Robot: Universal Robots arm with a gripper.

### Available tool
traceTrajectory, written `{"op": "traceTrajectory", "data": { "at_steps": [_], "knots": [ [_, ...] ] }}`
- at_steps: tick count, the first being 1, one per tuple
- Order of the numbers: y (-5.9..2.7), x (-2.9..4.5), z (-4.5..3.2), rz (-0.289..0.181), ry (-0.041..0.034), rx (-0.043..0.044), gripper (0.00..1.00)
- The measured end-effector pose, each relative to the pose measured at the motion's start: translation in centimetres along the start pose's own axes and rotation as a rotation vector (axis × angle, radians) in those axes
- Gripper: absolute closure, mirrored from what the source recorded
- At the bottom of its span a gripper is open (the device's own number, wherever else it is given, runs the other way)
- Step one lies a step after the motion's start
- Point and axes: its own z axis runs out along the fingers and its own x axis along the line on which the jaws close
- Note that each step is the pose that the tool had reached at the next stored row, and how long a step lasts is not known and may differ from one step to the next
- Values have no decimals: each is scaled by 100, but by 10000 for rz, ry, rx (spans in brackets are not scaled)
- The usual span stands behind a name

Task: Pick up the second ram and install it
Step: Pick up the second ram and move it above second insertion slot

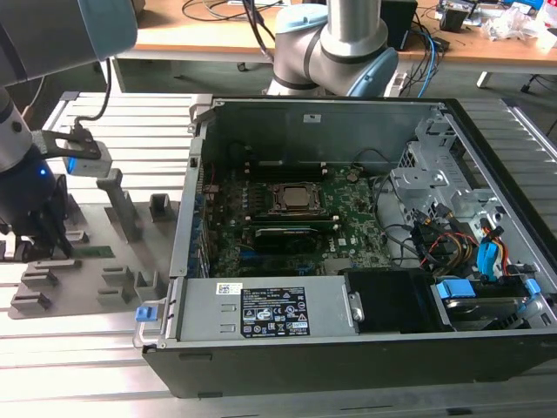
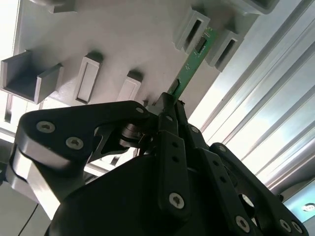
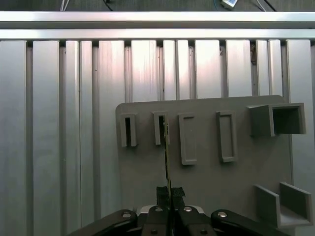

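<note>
The black, bolted metal end effector [image 2: 170, 101] is closed on one end of the second ram [image 2: 193, 61]. The second ram is a long, narrow, flat green circuit-board stick standing on edge over a matte grey plastic holder plate [image 2: 113, 34]. In the second wrist view the dark fingers [image 2: 172, 147] meet over the stick's near end and hide it. Its far end reaches in among hollow, rectangular grey slotted blocks [image 2: 224, 46], and whether it sits inside a slot there is hard to tell. In the first wrist view the end effector [image 3: 169, 192] pinches the same stick [image 3: 166, 162], which is seen edge-on as a thin dark line. That line runs from the fingertips to one slotted block [image 3: 160, 129] on the plate [image 3: 206, 187], and its chips cannot be made out. The plate lies on a bench [image 3: 59, 123] of ribbed, brushed aluminium profiles with long parallel grooves. In the exterior view the end effector [image 1: 50, 252] is low over the plate [image 1: 78, 283] at the exterior view's left. The second ram [image 1: 94, 251] appears there as a short green strip just beside it, with its gripped end hidden by the fingers. The arm above is cut off by the frame edge. To the exterior view's right of the plate, an open black sheet-metal computer case [image 1: 348, 361] sits on the bench [image 1: 87, 357]. It holds a green motherboard [image 1: 357, 218] with a square metal-framed processor socket [image 1: 296, 198] and a wider black rectangular card [image 1: 283, 235] just beside the socket.
</note>
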Motion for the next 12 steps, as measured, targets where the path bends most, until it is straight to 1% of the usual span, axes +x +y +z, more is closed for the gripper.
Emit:
{"op": "traceTrajectory", "data": {
  "at_steps": [4,12],
  "knots": [
    [3,-1,-58,0,0,0,86],
    [6,-3,-138,0,-2,2,86]
  ]
}}
